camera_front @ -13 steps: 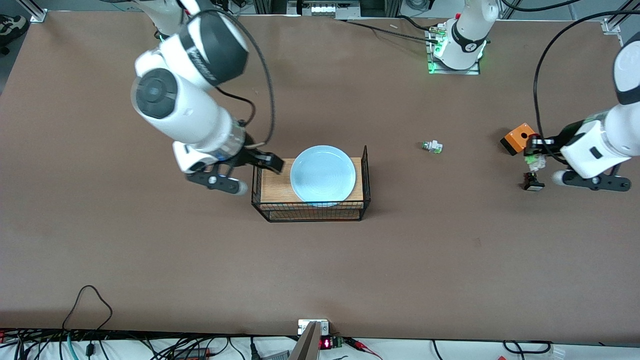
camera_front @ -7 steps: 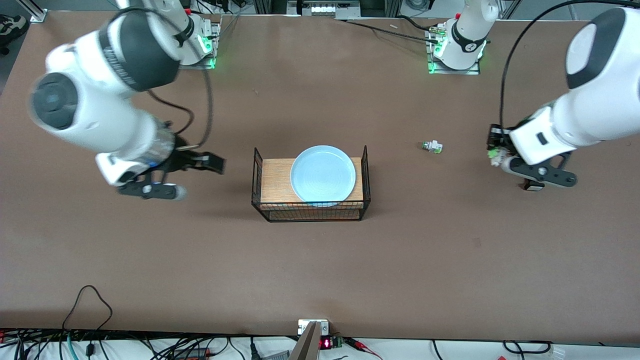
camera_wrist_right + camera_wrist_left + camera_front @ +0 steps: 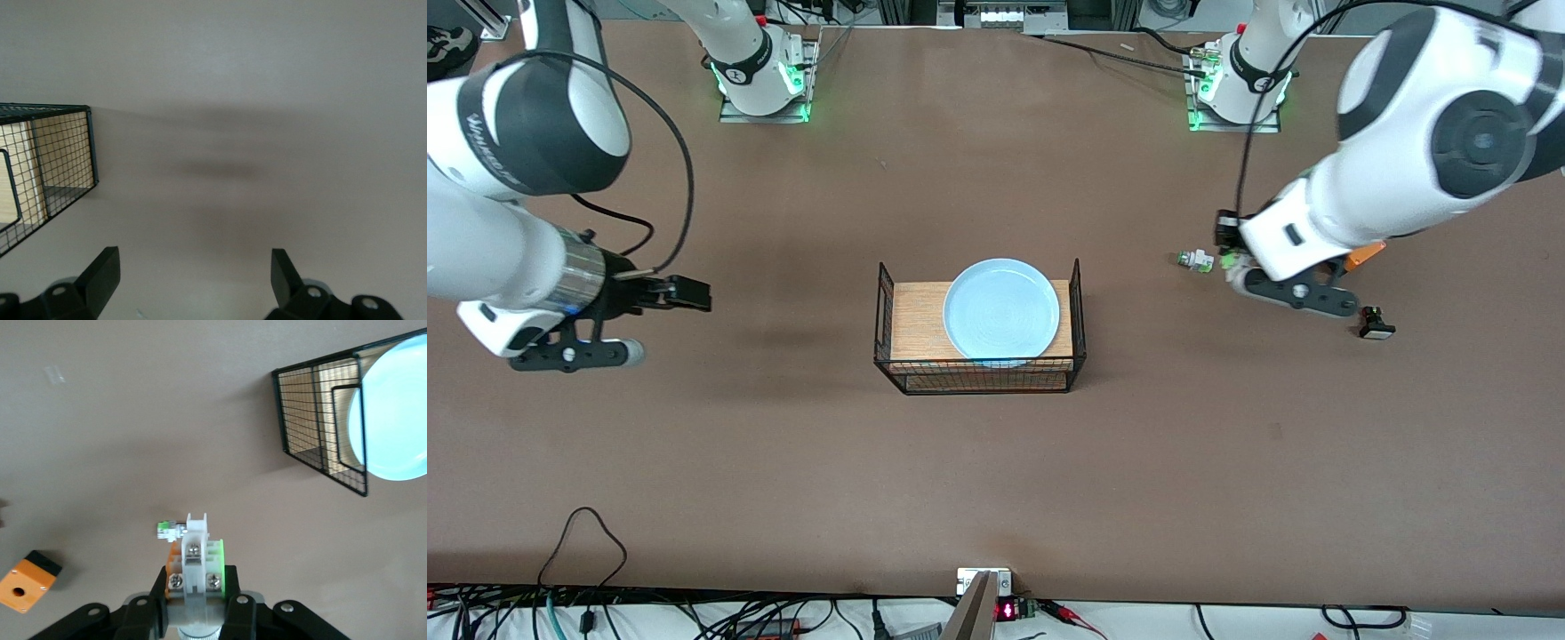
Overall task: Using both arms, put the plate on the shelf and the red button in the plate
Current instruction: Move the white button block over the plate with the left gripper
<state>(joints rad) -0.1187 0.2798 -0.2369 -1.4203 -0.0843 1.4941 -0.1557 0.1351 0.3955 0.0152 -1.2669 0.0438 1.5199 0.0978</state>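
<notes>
Toward the right arm's end of the table from the wire rack (image 3: 980,331), the right gripper (image 3: 660,322) hangs over bare tabletop, its fingers spread wide with nothing between them; it looks done with its share, so I judge this arm to be waiting. On the rack's wooden top sits the plate (image 3: 1001,312), flat and centred toward the end nearest the left arm, which suggests the plate is already placed. Toward the left arm's end from the rack, a small white part (image 3: 1195,260) lies on the table. Just beside it, the left gripper (image 3: 195,588) is clamped on the red button (image 3: 195,559), held by its cap end with the white body and green bits pointing outward, probably for carrying toward the rack. Farther from the rack lie an orange box (image 3: 25,580) and a black switch (image 3: 1376,322).
</notes>
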